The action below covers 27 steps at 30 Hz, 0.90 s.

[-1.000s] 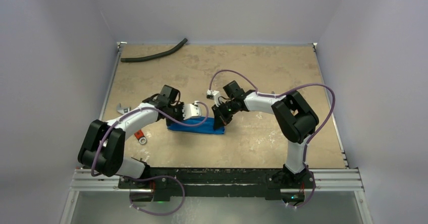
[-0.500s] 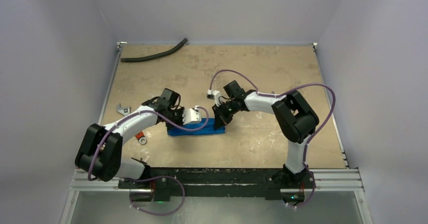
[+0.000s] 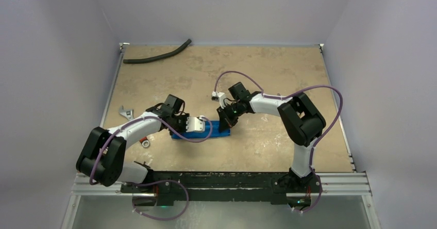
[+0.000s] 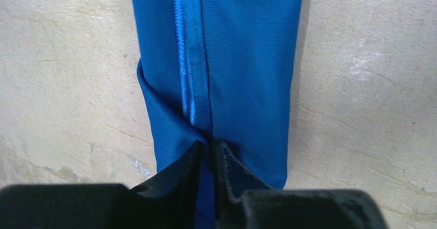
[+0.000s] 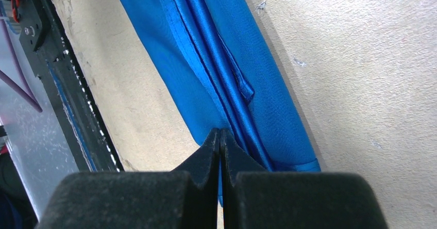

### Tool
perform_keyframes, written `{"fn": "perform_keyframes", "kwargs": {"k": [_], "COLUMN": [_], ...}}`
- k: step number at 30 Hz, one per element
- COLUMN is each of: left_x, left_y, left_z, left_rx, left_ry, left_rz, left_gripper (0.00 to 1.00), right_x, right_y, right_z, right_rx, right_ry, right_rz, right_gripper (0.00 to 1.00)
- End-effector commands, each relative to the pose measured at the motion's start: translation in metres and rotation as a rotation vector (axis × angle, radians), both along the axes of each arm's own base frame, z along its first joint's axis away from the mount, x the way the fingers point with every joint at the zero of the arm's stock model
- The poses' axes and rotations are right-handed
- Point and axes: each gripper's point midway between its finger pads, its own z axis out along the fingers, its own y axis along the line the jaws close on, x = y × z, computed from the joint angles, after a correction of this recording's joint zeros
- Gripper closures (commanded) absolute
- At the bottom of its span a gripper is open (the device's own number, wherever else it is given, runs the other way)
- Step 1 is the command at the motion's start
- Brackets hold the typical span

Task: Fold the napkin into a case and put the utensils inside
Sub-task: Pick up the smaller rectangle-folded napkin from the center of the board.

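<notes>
Left wrist view: the left gripper (image 4: pixel 207 145) is almost closed, with only a sliver of gap between its two black fingers. Blue cloth shows in that gap and puckers up to the tips, so it appears to pinch the napkin (image 4: pixel 242 59) along its shiny hem seam. The napkin runs away from the fingers as a long, narrow, flat band, already folded over itself and lying on the tan table (image 4: pixel 62 59).

In the right wrist view, the right gripper (image 5: pixel 220 133) is closed tight on the other end of the band. A thin line of blue sits between its fingers, where several folded edges stack together.

From the top external camera, the two grippers sit at opposite ends of the blue strip, near the middle of the table. Holding both ends likely keeps the slippery layers from springing open and keeps the case shape straight.

The utensils are not visible in any view, so the filling step looks not yet begun. A black hose (image 3: pixel 154 58) lies well apart at the far edge.
</notes>
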Motion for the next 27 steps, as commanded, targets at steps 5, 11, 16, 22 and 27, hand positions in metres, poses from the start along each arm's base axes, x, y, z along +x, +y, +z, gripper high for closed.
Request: {"fn": "perform_keyframes", "kwargs": {"k": [5,11,16,22,27], "left_x": [-0.027,-0.025,-0.02,-0.045,-0.039], "left_y": [-0.018,-0.033,-0.03,0.014,0.032], "left_z": [0.017,0.065,0.1,0.079,0.063], "left_rx": [-0.073,-0.185,-0.232,-0.029,0.062], "left_ry": [0.157,0.227,0.197,0.061,-0.162], "left_rz": [-0.044,0.016,0.01,-0.254,-0.443], "left_gripper": [0.59,0.48,0.43,0.15,0.07], "right_x": [0.007,0.012,0.015,0.016,0.018], "right_y": [-0.015,-0.014,-0.013,-0.013,-0.014], "right_z": [-0.015,-0.015,-0.013,-0.013,-0.014], "right_rx": [-0.101,-0.111,-0.111,-0.111,-0.112], "right_ry": [-0.022,-0.031,-0.041,-0.045,-0.047], "right_rz": [-0.009,-0.011,-0.009,-0.005,-0.003], "right_gripper": [1.0,1.0,1.0,1.0,1.0]}}
